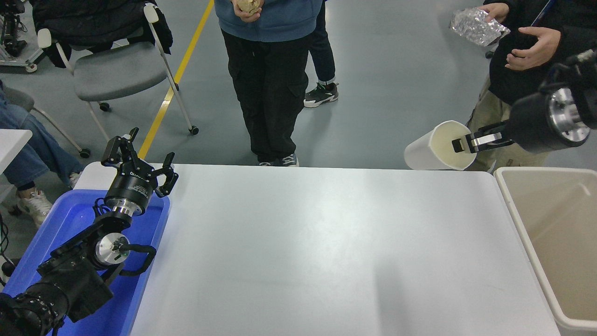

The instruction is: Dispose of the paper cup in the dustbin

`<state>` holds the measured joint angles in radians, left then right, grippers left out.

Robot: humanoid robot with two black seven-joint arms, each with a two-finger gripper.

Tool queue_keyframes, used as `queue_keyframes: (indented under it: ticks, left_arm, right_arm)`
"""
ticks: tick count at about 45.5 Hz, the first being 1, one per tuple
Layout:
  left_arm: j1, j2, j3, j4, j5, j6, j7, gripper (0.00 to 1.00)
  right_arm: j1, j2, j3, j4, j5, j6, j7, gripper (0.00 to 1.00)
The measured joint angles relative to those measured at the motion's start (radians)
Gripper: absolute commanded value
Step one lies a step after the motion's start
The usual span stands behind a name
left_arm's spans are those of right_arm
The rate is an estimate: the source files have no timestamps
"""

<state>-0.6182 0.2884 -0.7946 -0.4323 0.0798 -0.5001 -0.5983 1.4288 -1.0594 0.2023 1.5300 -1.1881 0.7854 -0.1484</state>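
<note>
The white paper cup [431,153] hangs on its side in the air at the table's far right edge, its cream inside facing me. My right gripper [461,143] is shut on the cup's rim, one finger inside the cup. The cup is high above the table, just left of the beige dustbin [513,212], which stands at the table's right side with its inside showing bare. My left gripper [140,158] is open and parked at the lower left over the blue tray.
A blue tray [70,219] lies under the left arm. A person in a blue top [266,70] stands at the far side. Another person at the top right holds a crinkled silver bag [475,25]. A grey chair [116,70] stands at the far left.
</note>
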Motion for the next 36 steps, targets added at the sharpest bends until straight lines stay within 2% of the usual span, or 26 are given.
queue_keyframes:
  ticks: [20, 36]
  left_arm:
    - [0.0, 0.0, 0.0, 0.0, 0.0, 0.0, 0.0, 1.0]
    - [0.0, 0.0, 0.0, 0.0, 0.0, 0.0, 0.0, 1.0]
  right_arm:
    - [-0.097, -0.091, 0.012, -0.203, 0.094, -0.011, 0.021, 0.0]
    - [-0.235, -0.101, 0.013, -0.468, 0.301, -0.17, 0.067, 0.0]
